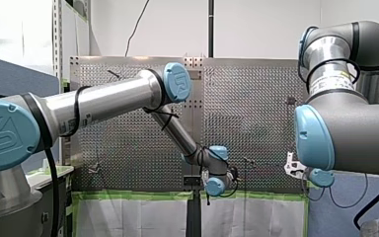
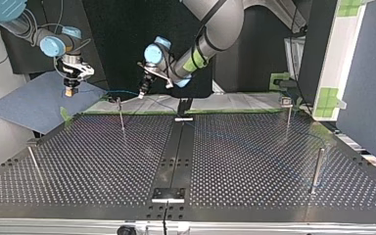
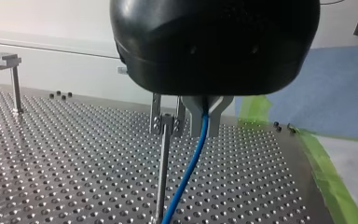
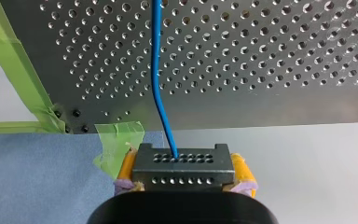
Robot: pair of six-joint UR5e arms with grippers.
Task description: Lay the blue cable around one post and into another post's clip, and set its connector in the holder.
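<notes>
Post wrap done, by the look. Pinching blue cable (image 3: 193, 158) tight in left gripper (image 3: 204, 122), just beside clip post (image 3: 164, 168); clamping connector (image 4: 183, 161) in right gripper (image 4: 184, 173) at top view's 10 o'clock, off table (image 2: 254, 161). To do: clip, seat connector.

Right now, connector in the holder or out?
Out. My right arm's jaws clamp the connector, yellow pads either side, beyond the table's edge by the blue mat.
</notes>
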